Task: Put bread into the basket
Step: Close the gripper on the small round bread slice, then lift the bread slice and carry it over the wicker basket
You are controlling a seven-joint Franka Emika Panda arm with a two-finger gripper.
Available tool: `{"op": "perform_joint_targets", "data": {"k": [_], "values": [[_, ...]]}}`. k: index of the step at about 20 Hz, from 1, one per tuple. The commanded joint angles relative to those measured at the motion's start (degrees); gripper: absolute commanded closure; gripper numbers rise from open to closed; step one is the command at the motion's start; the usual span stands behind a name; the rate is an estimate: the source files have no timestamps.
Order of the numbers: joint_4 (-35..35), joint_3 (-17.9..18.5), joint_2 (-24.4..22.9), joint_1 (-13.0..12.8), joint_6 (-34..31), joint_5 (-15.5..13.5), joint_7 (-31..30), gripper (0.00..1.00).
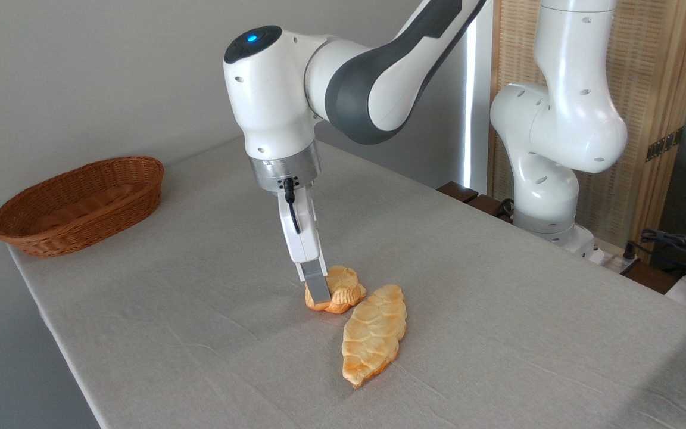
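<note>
Bread: the small golden-orange bread (338,292) lies on the table (200,310), about midway between the left edge and the right edge, a little toward the near side.
Why it lies there: it seems a good start place, free on its left side, so the arm can come down from above.
Long loaf: a flat braided loaf (374,333) lies just beside the bread, on the near-right side; their ends look touching or almost touching, I cannot tell which.
Basket: the woven basket (81,205) stands at the far left corner of the table, well apart from the bread. It looks empty, but the near wall hides part of its inside.
Why the basket is far: the bread must be lifted and carried across the table, not pushed.
Pincer: the pincer (317,290) points straight down at the left part of the bread. One grey finger (316,288) is seen in front of the bread and touches it or nearly so; the other finger is hidden behind.
Pincer opening: it is about half open, but I cannot tell if it already grips the bread.
Step, as I judge: taking hold of the bread; nothing is lifted yet.
Risk: the long loaf is so near that it may be pushed when the bread goes up.
</note>
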Motion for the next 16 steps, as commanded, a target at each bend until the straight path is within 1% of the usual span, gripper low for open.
{"op": "perform_joint_targets", "data": {"k": [1,2,4,6,7,9,12,14,16], "values": [[0.9,0.0,-0.4,-0.2,1.2,-0.9,-1.2,0.53],[2.1,-0.5,-0.3,-0.7,1.2,-2.1,-3.8,0.53],[5.3,-2.7,-0.2,-1.1,1.2,-4.4,-9.7,0.53],[8.8,-6.0,0.3,-1.3,1.3,-6.6,-15.5,0.53],[10.9,-7.7,0.9,-1.3,1.3,-7.2,-18.7,0.53],[15.4,-11.2,3.0,-1.3,1.3,-7.2,-26.5,0.53],[23.2,-16.1,7.6,-1.3,1.5,-7.2,-37.6,0.53],[26.9,-19.5,10.9,-1.3,5.2,-6.9,-45.2,0.53],[28.9,-22.2,13.8,-1.4,12.1,-6.5,-51.6,0.53]]}}
